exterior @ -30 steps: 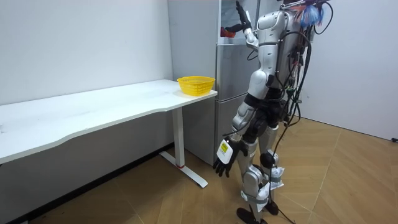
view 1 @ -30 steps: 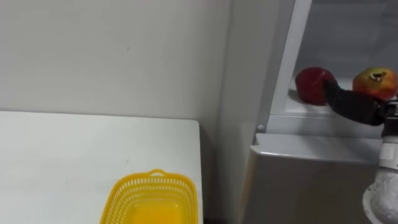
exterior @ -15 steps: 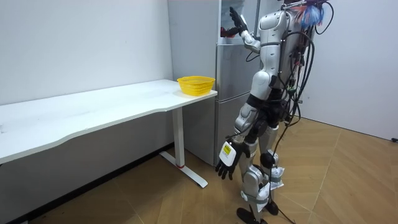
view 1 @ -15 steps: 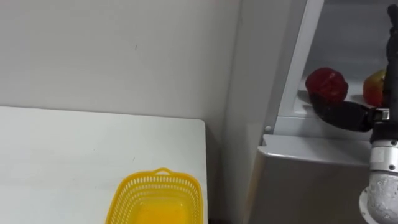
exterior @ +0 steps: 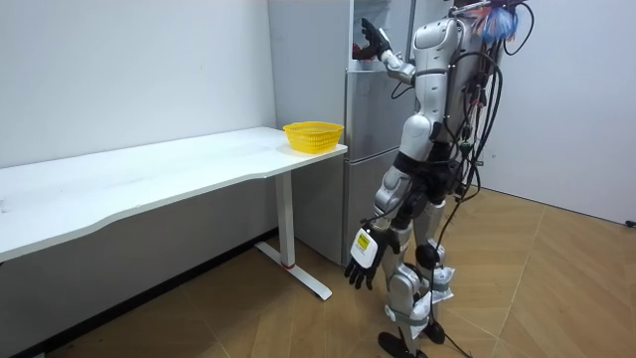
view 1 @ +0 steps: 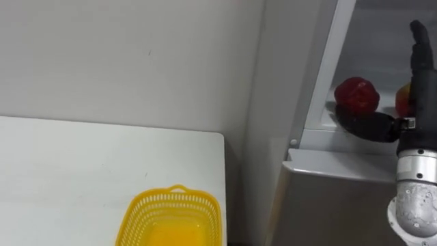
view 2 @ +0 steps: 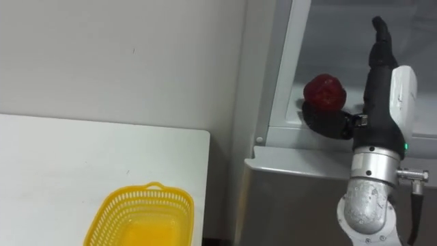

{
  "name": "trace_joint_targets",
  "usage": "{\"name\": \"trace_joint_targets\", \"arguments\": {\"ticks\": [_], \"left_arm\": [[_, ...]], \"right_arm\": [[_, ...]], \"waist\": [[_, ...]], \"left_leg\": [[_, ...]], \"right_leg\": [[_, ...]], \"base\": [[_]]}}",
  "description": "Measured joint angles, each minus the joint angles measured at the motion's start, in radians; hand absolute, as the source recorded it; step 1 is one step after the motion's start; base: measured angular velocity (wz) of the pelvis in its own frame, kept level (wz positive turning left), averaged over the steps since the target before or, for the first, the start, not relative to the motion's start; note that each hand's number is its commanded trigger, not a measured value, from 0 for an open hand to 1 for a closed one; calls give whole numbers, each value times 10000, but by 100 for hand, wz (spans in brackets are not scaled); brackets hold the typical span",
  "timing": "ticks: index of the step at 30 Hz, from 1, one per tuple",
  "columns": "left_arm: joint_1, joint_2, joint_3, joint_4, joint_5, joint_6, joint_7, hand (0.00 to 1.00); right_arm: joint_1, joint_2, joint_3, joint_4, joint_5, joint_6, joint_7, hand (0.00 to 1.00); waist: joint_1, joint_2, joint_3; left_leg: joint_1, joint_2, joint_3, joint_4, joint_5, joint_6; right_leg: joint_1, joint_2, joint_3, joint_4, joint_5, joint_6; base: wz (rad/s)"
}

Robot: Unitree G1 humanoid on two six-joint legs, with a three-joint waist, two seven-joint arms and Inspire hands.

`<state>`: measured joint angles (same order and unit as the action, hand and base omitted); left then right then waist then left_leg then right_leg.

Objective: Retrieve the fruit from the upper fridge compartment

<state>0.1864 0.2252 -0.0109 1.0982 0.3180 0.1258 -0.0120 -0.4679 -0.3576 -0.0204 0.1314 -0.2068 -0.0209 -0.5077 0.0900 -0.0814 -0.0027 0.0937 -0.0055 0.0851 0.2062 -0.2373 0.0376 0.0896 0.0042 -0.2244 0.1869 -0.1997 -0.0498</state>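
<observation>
A long white bench (view 1: 68, 171) runs along the wall, and a yellow basket (view 1: 198, 201) sits at its right end. The robot stands just past that end, facing the fridge (view 1: 328, 198), with its left robot hand (exterior: 363, 261) hanging loose-fingered by its thigh. The upper fridge is open. A red fruit (view 1: 356, 94) lies on its shelf, with a yellow fruit (view 1: 403, 99) beside it, partly hidden. The right robot hand (view 2: 377, 89) is raised inside, spread wide and holding nothing, fingers straight up and thumb stretched out just below the red fruit. I cannot tell whether they touch.
</observation>
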Motion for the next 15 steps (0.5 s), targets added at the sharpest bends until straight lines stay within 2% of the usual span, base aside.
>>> {"name": "trace_joint_targets", "arguments": {"ticks": [10, 15], "left_arm": [[-85, 0, 115, -18, -6, 68, -200, 0], [-69, -6, 384, -99, -7, 93, -254, 0]], "right_arm": [[-249, -226, 4, 537, 493, 22, 862, 0], [-250, -382, 3, 551, 602, 236, 1488, 0]], "waist": [[9, 29, 23], [30, 9, 21]], "left_leg": [[24, 0, -2, -1, 0, 1], [24, 1, 9, -15, 0, 2]], "right_leg": [[89, -6, 16, 77, 11, -1], [66, -19, 21, 168, 10, -1]], "base": [[0], [0]]}}
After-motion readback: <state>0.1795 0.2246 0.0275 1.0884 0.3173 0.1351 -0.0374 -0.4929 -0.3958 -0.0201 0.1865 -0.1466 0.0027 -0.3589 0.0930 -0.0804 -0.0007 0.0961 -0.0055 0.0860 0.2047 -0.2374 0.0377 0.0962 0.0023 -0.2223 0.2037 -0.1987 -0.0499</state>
